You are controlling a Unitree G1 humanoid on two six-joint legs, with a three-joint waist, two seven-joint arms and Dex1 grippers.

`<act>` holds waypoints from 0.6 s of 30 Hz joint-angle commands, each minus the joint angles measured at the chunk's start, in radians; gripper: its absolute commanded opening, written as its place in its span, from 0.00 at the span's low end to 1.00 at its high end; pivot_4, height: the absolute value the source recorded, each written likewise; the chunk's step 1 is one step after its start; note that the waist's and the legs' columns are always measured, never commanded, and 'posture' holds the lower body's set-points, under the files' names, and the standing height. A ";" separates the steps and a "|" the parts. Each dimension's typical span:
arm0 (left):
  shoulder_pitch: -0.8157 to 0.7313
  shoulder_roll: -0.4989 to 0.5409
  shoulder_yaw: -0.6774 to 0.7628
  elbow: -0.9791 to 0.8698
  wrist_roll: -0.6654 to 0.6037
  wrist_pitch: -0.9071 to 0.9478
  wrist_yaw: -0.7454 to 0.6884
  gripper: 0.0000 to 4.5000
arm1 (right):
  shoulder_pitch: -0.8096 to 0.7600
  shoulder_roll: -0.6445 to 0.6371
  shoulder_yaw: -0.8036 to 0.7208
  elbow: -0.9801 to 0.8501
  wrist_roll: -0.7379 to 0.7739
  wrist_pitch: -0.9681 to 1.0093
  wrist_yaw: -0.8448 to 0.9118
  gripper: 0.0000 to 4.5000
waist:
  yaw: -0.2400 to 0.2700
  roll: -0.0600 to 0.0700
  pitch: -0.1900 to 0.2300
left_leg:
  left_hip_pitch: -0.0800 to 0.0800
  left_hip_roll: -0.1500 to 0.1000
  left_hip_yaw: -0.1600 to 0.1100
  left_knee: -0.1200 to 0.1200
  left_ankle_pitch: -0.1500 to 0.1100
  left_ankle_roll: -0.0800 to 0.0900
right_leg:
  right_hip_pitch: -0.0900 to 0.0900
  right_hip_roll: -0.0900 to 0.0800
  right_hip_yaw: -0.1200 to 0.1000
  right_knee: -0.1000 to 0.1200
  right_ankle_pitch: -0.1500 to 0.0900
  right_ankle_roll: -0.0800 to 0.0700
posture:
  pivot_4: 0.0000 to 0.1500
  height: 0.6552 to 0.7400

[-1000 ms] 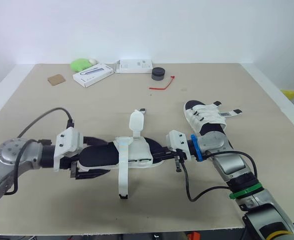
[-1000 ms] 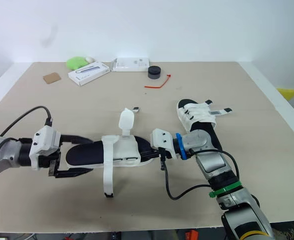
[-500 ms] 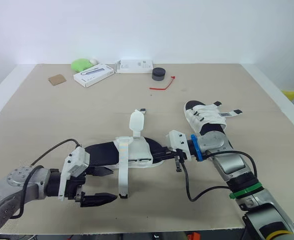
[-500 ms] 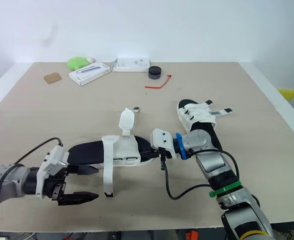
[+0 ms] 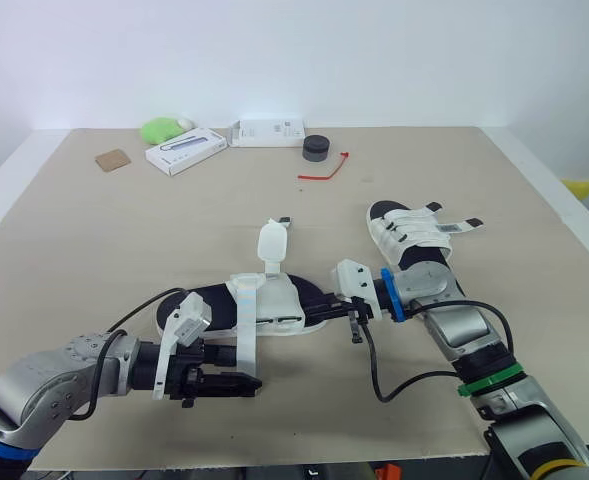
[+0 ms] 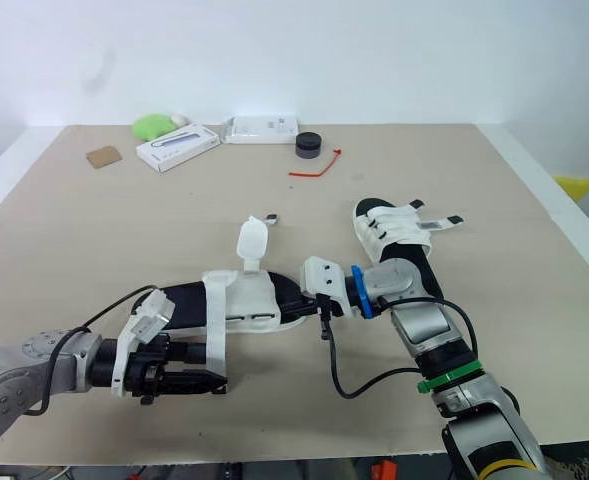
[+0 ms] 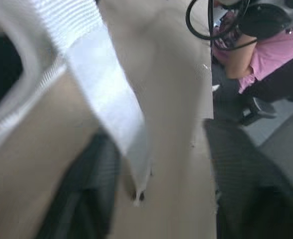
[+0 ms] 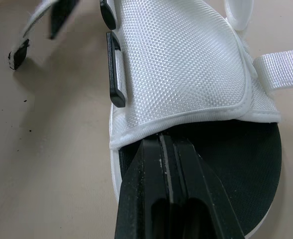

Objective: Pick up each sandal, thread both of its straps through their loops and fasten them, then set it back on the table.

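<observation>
Gripping the sandal (image 8: pixel 186 64), right fingers (image 8: pixel 151 199) clamped together.

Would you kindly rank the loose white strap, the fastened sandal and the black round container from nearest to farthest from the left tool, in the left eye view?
1. loose white strap, hanging right at the left tool, near side.
2. fastened sandal, mid-table on the right.
3. black round container, at the far side.

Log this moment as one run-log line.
right hand: shut on open sandal | left hand: at loose strap end | other sandal: on table
</observation>
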State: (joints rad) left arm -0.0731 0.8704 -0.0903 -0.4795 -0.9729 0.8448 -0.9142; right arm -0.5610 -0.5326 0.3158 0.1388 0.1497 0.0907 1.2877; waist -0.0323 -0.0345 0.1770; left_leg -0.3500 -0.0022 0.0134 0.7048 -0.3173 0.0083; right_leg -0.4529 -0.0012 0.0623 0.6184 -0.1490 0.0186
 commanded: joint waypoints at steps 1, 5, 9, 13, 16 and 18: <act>-0.010 -0.017 0.015 -0.001 -0.027 0.028 -0.017 0.27 | 0.005 -0.017 -0.004 -0.021 -0.005 0.008 0.002 0.00 | 0.000 0.000 0.000 | 0.000 0.000 0.000 0.000 0.000 0.000 | 0.000 0.000 0.000 0.000 0.000 0.000 | 1.00 1.00; -0.015 -0.030 0.042 0.004 -0.045 0.056 -0.016 0.03 | 0.006 -0.018 -0.005 -0.024 -0.005 0.012 0.000 0.00 | 0.000 0.000 0.000 | 0.000 0.000 0.000 0.000 0.000 0.000 | 0.000 0.000 0.000 0.000 0.000 0.000 | 1.00 1.00; -0.082 -0.045 0.115 0.052 -0.136 0.116 0.000 0.03 | 0.004 -0.018 -0.004 -0.024 -0.005 0.013 0.000 0.00 | 0.000 0.000 0.000 | 0.000 0.000 -0.001 0.000 0.000 0.000 | 0.000 0.000 0.000 0.000 0.000 0.000 | 1.00 1.00; -0.196 -0.067 0.185 0.141 -0.237 0.183 0.043 0.03 | 0.002 -0.018 -0.003 -0.022 -0.005 0.010 -0.001 0.00 | 0.000 0.000 0.000 | 0.000 0.000 -0.002 0.000 0.001 -0.001 | 0.001 0.000 0.000 0.000 0.000 0.001 | 1.00 1.00; -0.283 -0.104 0.218 0.213 -0.289 0.221 0.091 0.03 | 0.000 -0.016 -0.002 -0.019 -0.006 0.008 -0.002 0.00 | 0.000 0.000 0.000 | 0.000 -0.001 -0.003 0.000 0.001 -0.001 | 0.001 0.001 0.000 0.000 0.000 0.001 | 1.00 1.00; -0.329 -0.129 0.226 0.256 -0.289 0.232 0.111 0.03 | -0.003 -0.014 -0.002 -0.016 -0.006 0.007 -0.003 0.00 | 0.000 0.000 0.000 | 0.000 -0.001 -0.004 0.000 0.001 -0.001 | 0.001 0.000 0.000 0.000 0.000 0.001 | 1.00 1.00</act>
State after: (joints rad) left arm -0.3781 0.7524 0.1069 -0.2451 -1.2350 1.0661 -0.8186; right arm -0.5597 -0.5389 0.3158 0.1318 0.1510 0.0986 1.2840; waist -0.0323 -0.0347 0.1770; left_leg -0.3503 -0.0039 0.0077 0.7048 -0.3166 0.0073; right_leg -0.4518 -0.0011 0.0627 0.6183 -0.1487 0.0191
